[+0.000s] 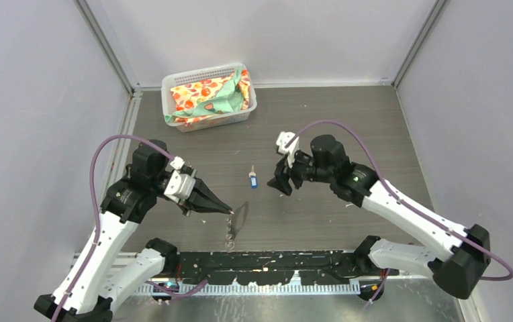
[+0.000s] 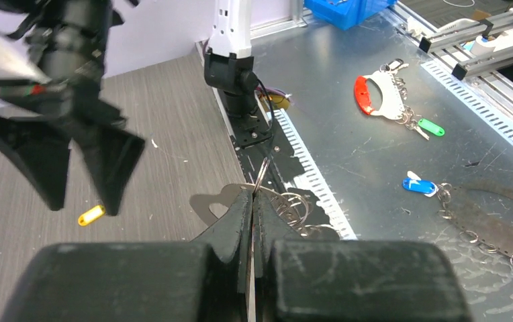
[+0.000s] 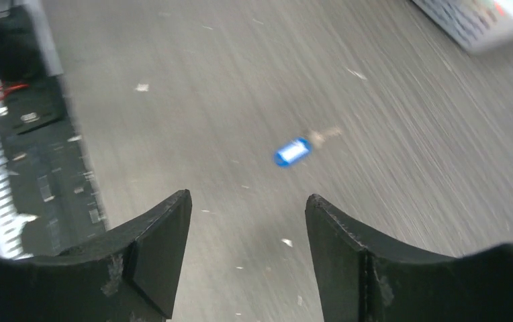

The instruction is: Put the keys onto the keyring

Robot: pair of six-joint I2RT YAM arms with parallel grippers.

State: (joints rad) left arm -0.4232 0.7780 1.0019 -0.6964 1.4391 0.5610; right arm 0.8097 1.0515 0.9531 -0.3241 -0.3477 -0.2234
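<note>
Silvery metal of the keyring (image 2: 208,203) is clamped in the closed left claw (image 1: 227,210), near the front edge of the table (image 1: 348,121). Neither key is threaded yet: the blue key (image 1: 252,180) and the yellow key (image 2: 91,215) are seen lying loose on the table. The right claw (image 1: 281,186) is spread open just beside the blue key, with nothing held. All threading is judged still to be done.

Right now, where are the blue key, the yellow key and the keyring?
blue key (image 3: 291,151): right wrist view, on its blue plastic head.
yellow key (image 2: 91,215): left wrist view, on its yellow head.
keyring (image 2: 208,204): left wrist view, on its flat pale plate.
</note>
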